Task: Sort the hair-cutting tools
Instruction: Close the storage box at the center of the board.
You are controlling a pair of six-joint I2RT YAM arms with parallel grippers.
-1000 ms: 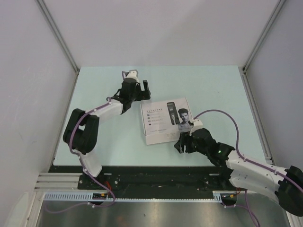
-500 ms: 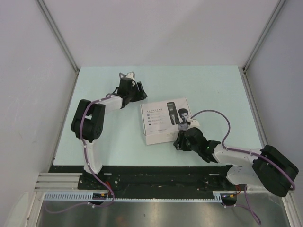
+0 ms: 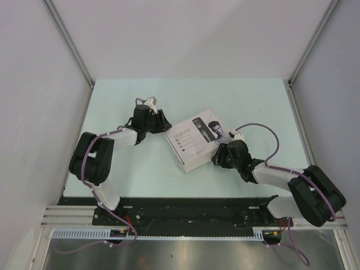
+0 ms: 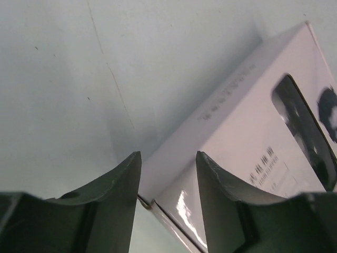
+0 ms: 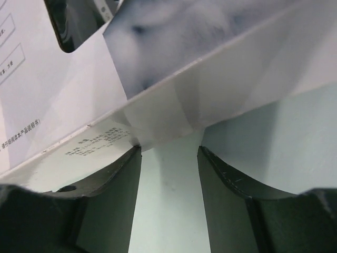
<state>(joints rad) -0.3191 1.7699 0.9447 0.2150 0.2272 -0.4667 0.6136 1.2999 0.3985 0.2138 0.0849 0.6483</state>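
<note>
**Tools:** none are in my view. I see only the closed box (image 3: 194, 147), so I cannot tell which way any of them points.

**Box:** white and flat, lying on the table (image 3: 253, 107) between my two grippers. Its long axis runs slantwise, from the left gripper (image 3: 165, 126) away toward the far right.

**Lid (image 3: 185, 139):**
- It carries a printed picture of a dark clipper beside a man's face, then rows of small print too fine for me to read.
- The left wrist view adds a line of lettering on the side wall, blurred.
- The right wrist view shows boxed Chinese small print that I cannot make out. No brand name is legible to me.

**Left gripper:** jaws about half apart. The box's left corner is at the fingertips.

**Right gripper (image 3: 218, 159):** jaws about half apart. The near-right side wall spans the gap at the fingertips, and bare table shows between the fingers (image 5: 221, 184). I cannot tell whether it is pinched.
</note>
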